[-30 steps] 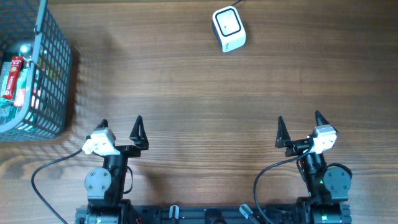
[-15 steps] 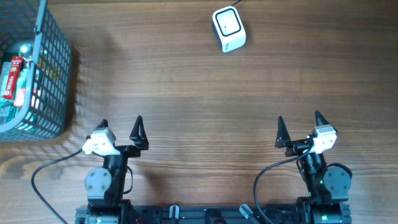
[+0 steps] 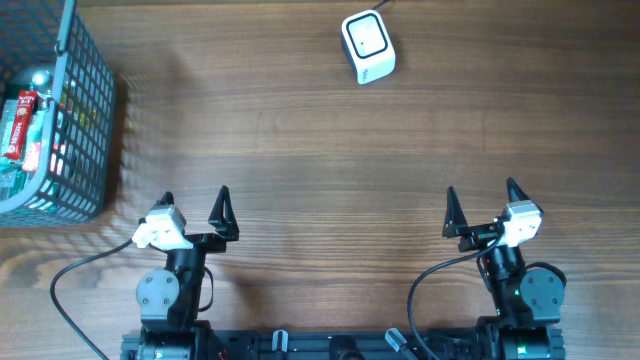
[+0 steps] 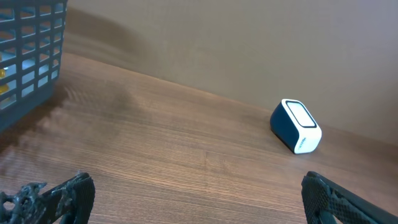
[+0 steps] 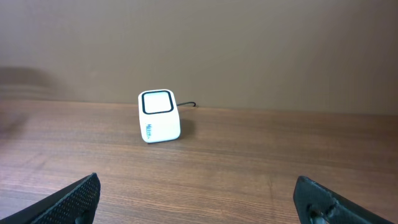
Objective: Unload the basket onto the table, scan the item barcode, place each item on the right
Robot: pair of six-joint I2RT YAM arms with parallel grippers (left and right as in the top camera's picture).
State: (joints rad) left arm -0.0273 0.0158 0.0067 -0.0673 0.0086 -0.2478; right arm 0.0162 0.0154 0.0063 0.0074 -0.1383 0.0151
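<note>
A white barcode scanner with a dark-rimmed window sits at the far middle of the wooden table; it also shows as a scanner in the left wrist view and a scanner in the right wrist view. Items, one a red packet, lie in a blue-grey plastic basket at the far left. My left gripper rests near the front left, open and empty. My right gripper rests near the front right, open and empty. Both are far from the scanner.
The basket's corner rises at the left of the left wrist view. A thin cable runs from the back of the scanner. A brown wall stands behind the table's far edge.
</note>
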